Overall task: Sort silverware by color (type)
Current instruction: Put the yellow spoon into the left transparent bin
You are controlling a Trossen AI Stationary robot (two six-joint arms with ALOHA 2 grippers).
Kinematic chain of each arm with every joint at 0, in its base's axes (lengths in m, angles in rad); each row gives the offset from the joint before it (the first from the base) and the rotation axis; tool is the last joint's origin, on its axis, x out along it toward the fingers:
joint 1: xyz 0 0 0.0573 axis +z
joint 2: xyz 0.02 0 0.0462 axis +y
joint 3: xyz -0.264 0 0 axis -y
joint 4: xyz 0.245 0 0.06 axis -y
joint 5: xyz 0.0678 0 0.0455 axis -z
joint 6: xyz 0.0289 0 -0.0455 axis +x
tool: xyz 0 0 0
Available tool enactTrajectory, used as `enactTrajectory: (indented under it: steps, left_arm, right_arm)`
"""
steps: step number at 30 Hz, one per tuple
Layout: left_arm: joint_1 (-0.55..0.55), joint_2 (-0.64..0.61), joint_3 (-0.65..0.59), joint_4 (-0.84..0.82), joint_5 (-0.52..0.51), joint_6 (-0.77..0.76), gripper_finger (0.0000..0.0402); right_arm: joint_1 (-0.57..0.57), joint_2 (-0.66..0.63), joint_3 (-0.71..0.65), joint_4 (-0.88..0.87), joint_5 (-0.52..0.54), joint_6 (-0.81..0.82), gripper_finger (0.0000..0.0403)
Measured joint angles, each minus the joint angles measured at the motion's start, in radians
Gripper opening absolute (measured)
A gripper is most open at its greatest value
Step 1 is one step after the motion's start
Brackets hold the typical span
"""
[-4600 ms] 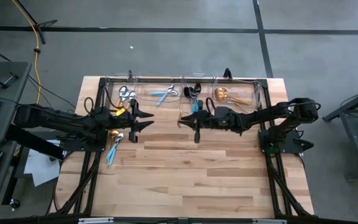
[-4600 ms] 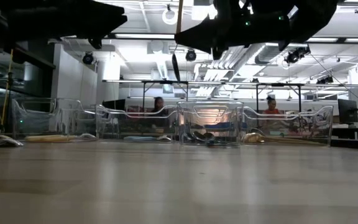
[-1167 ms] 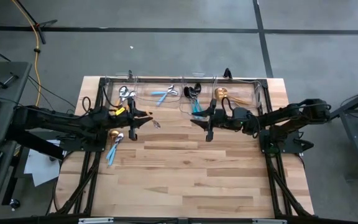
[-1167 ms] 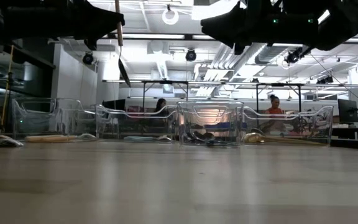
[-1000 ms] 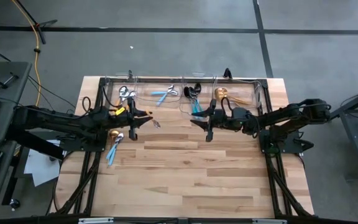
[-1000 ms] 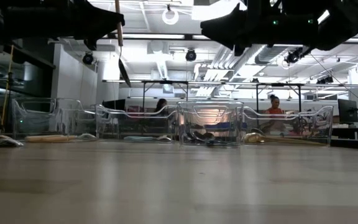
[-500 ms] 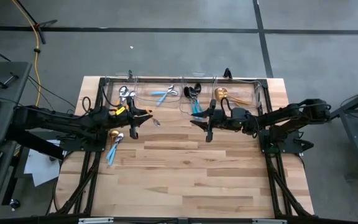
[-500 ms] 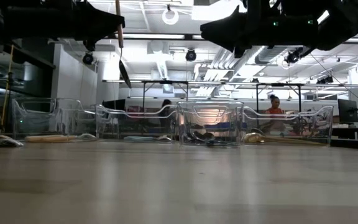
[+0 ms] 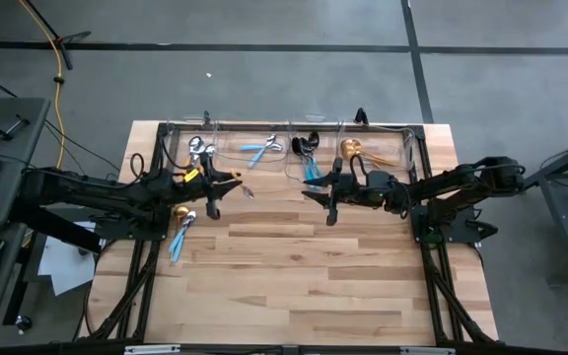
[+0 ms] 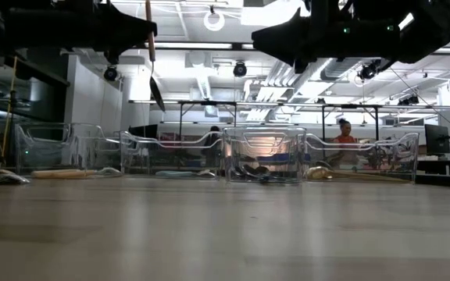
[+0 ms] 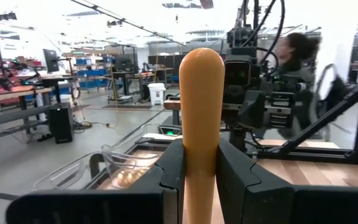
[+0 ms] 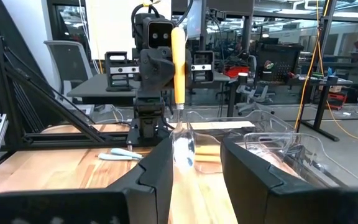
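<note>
My left gripper (image 11: 199,171) pinches the orange-handled spoon (image 12: 178,93) upright, clear of the table (image 9: 294,276), for binning; my right gripper (image 12: 194,171) waits spread, empty.

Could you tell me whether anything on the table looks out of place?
Three pieces lie loose on the wood beside the left arm, outside the bins: a gold spoon and two light-blue-handled pieces. The left gripper holds an orange-handled spoon aloft.

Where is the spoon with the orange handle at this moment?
The left gripper holds the orange-handled spoon in the air, bowl down, left of centre in the high view, just in front of the clear bins.
</note>
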Motion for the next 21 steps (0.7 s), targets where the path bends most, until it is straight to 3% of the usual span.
enactTrajectory:
  steps: [4, 6, 9, 13, 17, 21]
  left_arm:
    - [0.0, 0.0, 0.0, -0.001, -0.034, 0.005, 0.0043]
    - [-0.001, 0.0, 0.0, -0.001, -0.104, 0.017, 0.0043]
    - [0.0, 0.001, 0.016, -0.013, -0.288, 0.112, 0.0043]
    - [0.038, 0.0, 0.135, -0.095, -0.6, 0.289, 0.0043]
    - [0.146, 0.0, 0.344, -0.458, -0.781, 0.305, 0.0043]
    - [0.298, 0.031, 0.597, -1.014, -0.781, 0.054, 0.0043]
  right_arm:
    - [0.0, 0.0, 0.0, -0.014, 0.0, 0.0, 0.0119]
    - [0.0, 0.0, 0.0, -0.015, 0.0, 0.0, 0.0119]
    - [0.0, 0.0, 0.0, -0.015, 0.0, 0.0, 0.0119]
    - [0.0, 0.0, 0.0, -0.015, 0.0, 0.0, 0.0119]
    - [0.0, 0.0, 0.0, -0.015, 0.0, 0.0, 0.0119]
    - [0.0, 0.0, 0.0, -0.015, 0.0, 0.014, 0.0119]
